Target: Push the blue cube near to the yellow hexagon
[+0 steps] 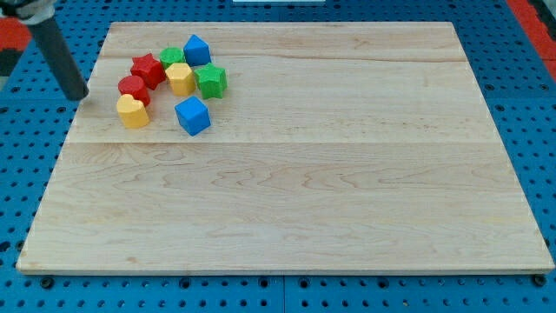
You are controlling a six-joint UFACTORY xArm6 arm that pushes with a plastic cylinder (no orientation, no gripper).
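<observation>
Fingers are absent on this arm; it ends in a dark rod, so nothing opens, closes or clamps. My tip [78, 96] sits at the view's left, just off the left edge of the wooden board [295, 200], well clear of every block and touching none.

Toward the view's top left the blocks form a tight cluster. The blue cube [193, 116] lies at the cluster's lower right, slightly apart from the rest. The yellow hexagon [181, 78] is just above it in the view, with the green star [211, 81] touching its right side.

What could go wrong: the cube is already close to its target, so a firm push from below would likely drive it into the hexagon and knock that, the green star and the red pieces out of place. Coming from the left, my tip must also pass the yellow heart [133, 111] and the red cylinder [133, 89], and could drag either along. A glancing contact on a cube corner would probably spin it aside.

Counted: two blue blocks, the cube and another blue block [197, 49] at the cluster's top; two yellow; two red, including a red star [148, 69]; two green, one a green block [172, 57] partly hidden behind the others.
</observation>
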